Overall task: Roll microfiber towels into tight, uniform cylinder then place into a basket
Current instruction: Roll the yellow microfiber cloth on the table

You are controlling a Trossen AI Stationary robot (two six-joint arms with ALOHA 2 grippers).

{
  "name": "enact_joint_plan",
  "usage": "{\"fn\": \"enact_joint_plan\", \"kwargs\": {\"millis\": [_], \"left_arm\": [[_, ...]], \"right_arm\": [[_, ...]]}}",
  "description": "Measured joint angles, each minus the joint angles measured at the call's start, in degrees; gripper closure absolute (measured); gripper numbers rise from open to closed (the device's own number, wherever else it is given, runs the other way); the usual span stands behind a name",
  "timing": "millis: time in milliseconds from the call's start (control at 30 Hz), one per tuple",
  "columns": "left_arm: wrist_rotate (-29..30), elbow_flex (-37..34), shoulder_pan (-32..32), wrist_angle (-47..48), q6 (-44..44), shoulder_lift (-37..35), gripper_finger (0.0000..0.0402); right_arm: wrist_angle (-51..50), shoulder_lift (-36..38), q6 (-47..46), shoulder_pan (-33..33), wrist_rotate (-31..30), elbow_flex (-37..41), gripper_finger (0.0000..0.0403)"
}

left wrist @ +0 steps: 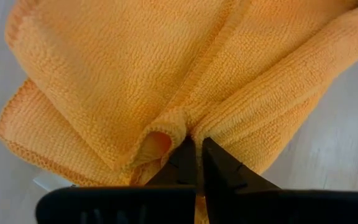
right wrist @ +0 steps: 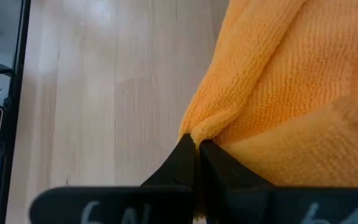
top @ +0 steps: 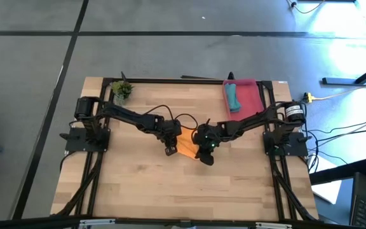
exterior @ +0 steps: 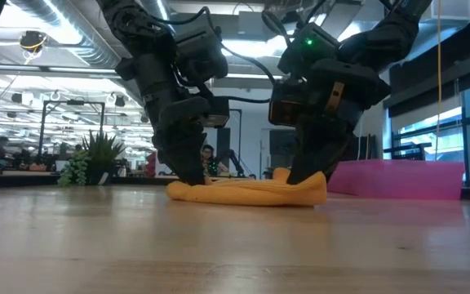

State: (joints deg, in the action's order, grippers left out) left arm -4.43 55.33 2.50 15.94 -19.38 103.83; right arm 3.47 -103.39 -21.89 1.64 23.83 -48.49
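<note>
Both hands pinching orange towel (top: 186, 144) mid-table, left hand (left wrist: 197, 149), right hand (right wrist: 196, 144), plant (top: 121, 91) at corner, teal towel (top: 233, 97) in basket (top: 250, 100)

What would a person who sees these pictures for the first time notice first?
The bright orange microfiber towel lies bunched at the middle of the wooden table. The left gripper and the right gripper are both shut on its edges, one at each side. At the far right corner, the teal towel lies rolled in the shallow red-pink basket.
</note>
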Motion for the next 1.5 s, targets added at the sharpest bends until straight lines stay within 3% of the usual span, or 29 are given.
{"fn": "enact_joint_plan", "kwargs": {"millis": [333,567,800,1267,1500], "left_arm": [[-0.3,0.0,0.0,0.1,0.0,0.0,0.0401],[-0.4,0.0,0.0,0.1,0.0,0.0,0.0401],[-0.4,-0.1,0.0,0.1,0.0,0.0,0.0401],[-0.2,-0.1,-0.1,0.1,0.0,0.1,0.0401],[-0.2,-0.1,-0.1,0.6,0.0,0.1,0.0401]], "right_arm": [[-2.1,1.3,2.9,-1.7,1.0,0.0,0.0396],[-3.4,6.6,5.9,-2.8,0.1,-0.1,0.0396],[-7.6,9.7,7.4,-3.6,-7.6,-0.1,0.0396],[-8.7,9.8,6.9,-5.6,-13.0,-0.1,0.0395],[-9.0,6.3,5.3,-7.3,-13.3,-0.2,0.0395]]}}
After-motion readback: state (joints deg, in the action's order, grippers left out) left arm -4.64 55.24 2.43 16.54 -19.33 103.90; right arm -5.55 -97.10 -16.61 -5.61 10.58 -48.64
